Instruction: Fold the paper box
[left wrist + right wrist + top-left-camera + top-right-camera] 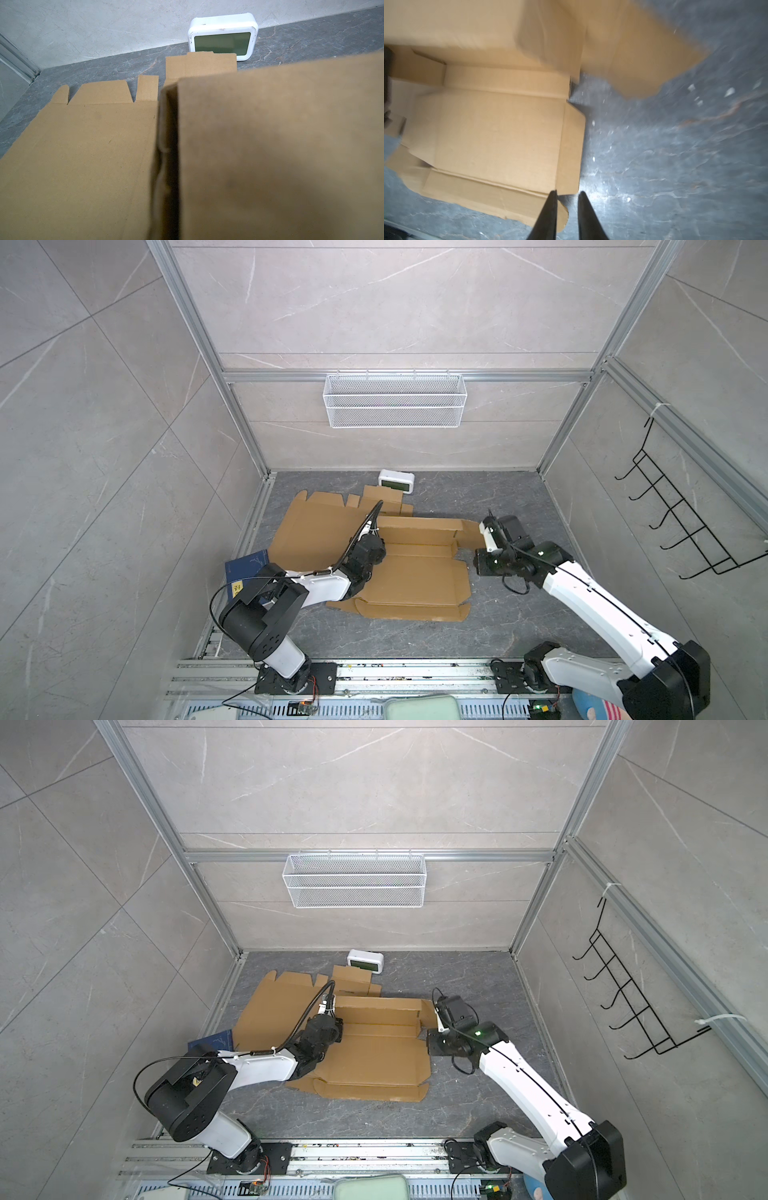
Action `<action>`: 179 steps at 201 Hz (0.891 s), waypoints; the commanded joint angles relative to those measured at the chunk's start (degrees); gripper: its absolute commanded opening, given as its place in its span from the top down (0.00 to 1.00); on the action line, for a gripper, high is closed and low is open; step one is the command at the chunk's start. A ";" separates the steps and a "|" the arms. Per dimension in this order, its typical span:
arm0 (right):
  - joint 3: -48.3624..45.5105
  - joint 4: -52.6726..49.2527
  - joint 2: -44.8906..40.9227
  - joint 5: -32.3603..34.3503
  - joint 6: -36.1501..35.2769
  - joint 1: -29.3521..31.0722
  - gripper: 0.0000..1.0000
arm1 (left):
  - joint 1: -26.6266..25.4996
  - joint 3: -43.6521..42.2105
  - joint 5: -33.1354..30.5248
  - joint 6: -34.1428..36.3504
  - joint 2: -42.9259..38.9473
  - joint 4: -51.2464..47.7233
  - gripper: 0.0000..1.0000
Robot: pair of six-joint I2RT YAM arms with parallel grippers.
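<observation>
left claw [372,537] closed, arm stretched forward, right claw [568,193] slightly parted, wrist angled down

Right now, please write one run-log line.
brown cardboard box: one flap raised | left tool: shut at flap | right tool: open, empty

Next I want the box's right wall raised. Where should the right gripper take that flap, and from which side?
Probably the free outer edge of the right side flap, coming from the table on the right: it hinges along the base crease, and that edge lies unobstructed. The right gripper hangs slightly open at its corner.
</observation>
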 commanded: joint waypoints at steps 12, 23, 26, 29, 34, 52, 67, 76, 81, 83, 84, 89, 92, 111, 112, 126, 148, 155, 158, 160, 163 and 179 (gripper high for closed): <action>-6.85 18.18 3.88 3.23 10.43 3.51 0.90 | -0.24 1.55 -0.72 1.15 0.86 -3.54 1.00; -8.14 21.01 5.52 5.67 10.75 3.90 0.92 | -0.24 1.70 -0.73 1.05 1.08 -3.71 1.00; -8.56 21.70 6.04 6.40 10.71 3.93 0.92 | -0.24 1.72 -0.68 1.02 1.10 -3.75 1.00; -8.91 22.28 6.59 6.98 10.75 3.95 0.93 | -0.24 1.72 -0.64 0.98 1.13 -3.78 1.00; -9.38 23.05 7.73 7.68 10.73 3.89 0.93 | -0.24 1.72 -0.57 0.93 1.21 -3.78 1.00; -10.49 24.79 12.11 7.55 10.21 3.95 0.94 | -0.24 1.77 -0.23 0.67 1.35 -3.88 1.00; -12.23 25.48 14.71 7.42 11.08 3.97 0.94 | -0.24 1.64 -0.24 0.67 1.50 -3.91 1.00; -13.66 26.12 15.88 7.25 11.45 3.95 0.94 | -0.19 1.55 -0.33 0.58 1.64 -3.83 1.00; -14.41 26.23 16.34 7.26 11.65 3.98 0.94 | -0.21 1.48 -0.37 0.49 1.69 -3.79 1.00; -14.63 26.36 16.59 7.13 11.75 3.93 0.94 | -0.19 1.46 -0.37 0.49 1.69 -3.78 1.00; -14.73 26.39 16.69 7.11 11.82 3.91 0.94 | -0.26 1.46 -0.38 0.45 1.67 -3.78 1.00; -15.16 26.31 17.22 7.08 11.97 3.97 0.94 | -0.19 1.38 -0.38 0.32 1.74 -3.64 1.00; -15.31 26.30 17.58 7.01 12.12 3.91 0.94 | -0.24 1.37 -0.38 0.25 1.73 -3.62 1.00; -16.37 26.58 20.38 6.03 12.99 3.93 0.94 | -0.22 1.37 -0.29 0.11 1.88 -3.53 1.00; -16.43 26.58 20.52 5.94 13.06 3.91 0.94 | -0.19 1.37 -0.29 0.12 1.94 -3.53 1.00; -16.48 26.69 22.01 4.78 13.68 3.96 0.94 | -0.21 1.38 -0.29 0.14 1.92 -3.57 1.00; -15.31 24.98 22.82 3.51 13.85 3.93 0.94 | -0.15 1.21 -0.44 0.09 1.57 -3.52 1.00; -15.25 24.99 21.86 2.81 13.66 3.94 0.94 | -0.16 1.20 -0.46 0.13 1.42 -3.52 1.00; -15.30 25.04 21.46 2.79 13.59 3.92 0.94 | -0.15 1.20 -0.42 0.14 1.40 -3.63 1.00; -15.34 25.01 20.55 2.64 13.42 3.83 0.94 | -0.11 1.20 -0.39 0.10 1.39 -3.61 1.00; -15.40 25.20 19.46 2.44 13.08 3.88 0.94 | -0.07 1.20 -0.35 0.10 1.32 -3.74 1.00; -14.88 25.31 12.85 -0.13 10.17 3.00 0.91 | 0.27 1.28 0.15 0.29 0.81 -4.51 1.00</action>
